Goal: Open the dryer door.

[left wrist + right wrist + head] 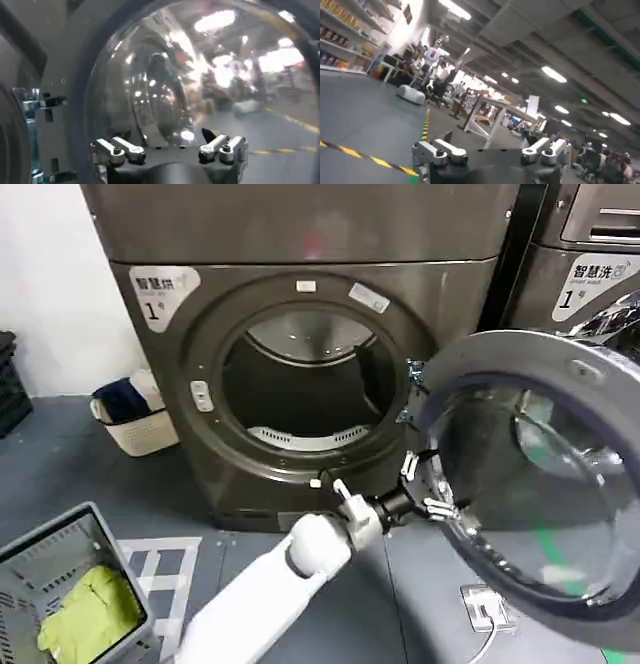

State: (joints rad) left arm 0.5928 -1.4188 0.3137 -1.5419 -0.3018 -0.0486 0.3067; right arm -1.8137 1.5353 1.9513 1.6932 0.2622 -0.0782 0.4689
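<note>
The dryer door (530, 474) stands swung wide open to the right of the dryer (300, 244), held by its hinge (413, 370), with the dark drum opening (305, 379) exposed. My left gripper (428, 486) is at the door's lower inner rim, on the hinge side, open with nothing between its fingers. In the left wrist view the domed glass of the door (190, 75) is right in front of the left gripper (167, 140). My right gripper (487, 145) is open and empty and points away into the room.
A grey laundry basket (40, 554) holding a yellow-green cloth sits at the lower left. A white basket (135, 434) stands left of the dryer. A second machine (590, 264) is at the right. A small white object (485, 604) lies on the floor under the door.
</note>
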